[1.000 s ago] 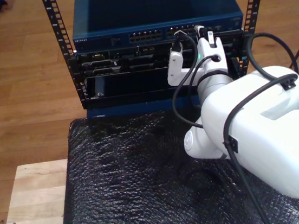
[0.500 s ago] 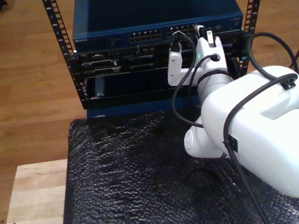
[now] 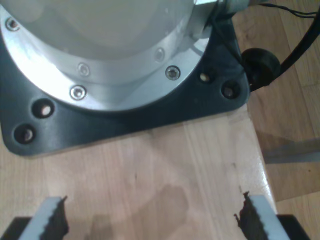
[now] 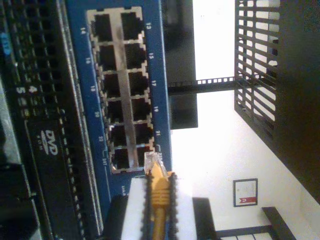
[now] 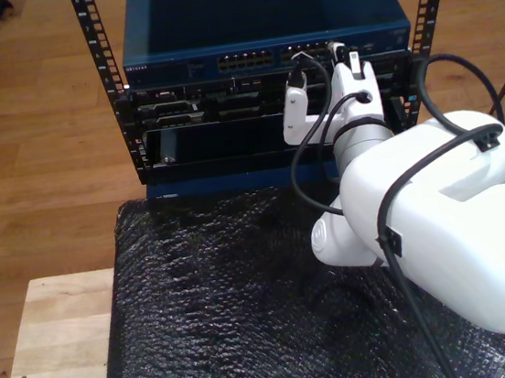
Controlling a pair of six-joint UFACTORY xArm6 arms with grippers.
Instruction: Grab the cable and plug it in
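My second gripper (image 4: 159, 202) is shut on the cable (image 4: 159, 192), a yellow-orange lead gripped just behind its clear plug (image 4: 151, 162). The plug tip sits right at the mouth of an end port in the port block (image 4: 122, 90) of the blue switch (image 4: 159, 60); whether it is inside I cannot tell. In the exterior view the same gripper (image 5: 347, 56) reaches up to the switch's (image 5: 260, 22) front face, towards that view's right. My first gripper (image 3: 150, 220) is open over bare wood, its fingers (image 3: 52, 220) far apart with nothing between them.
The switch tops a black rack (image 5: 97, 51) with darker units (image 5: 223, 100) below it. A black textured mat (image 5: 231, 311) covers the wooden table (image 5: 60, 351). A black base plate (image 3: 125, 120) with a silver flange lies ahead of my first gripper, with a black cable (image 3: 295, 50) beside it.
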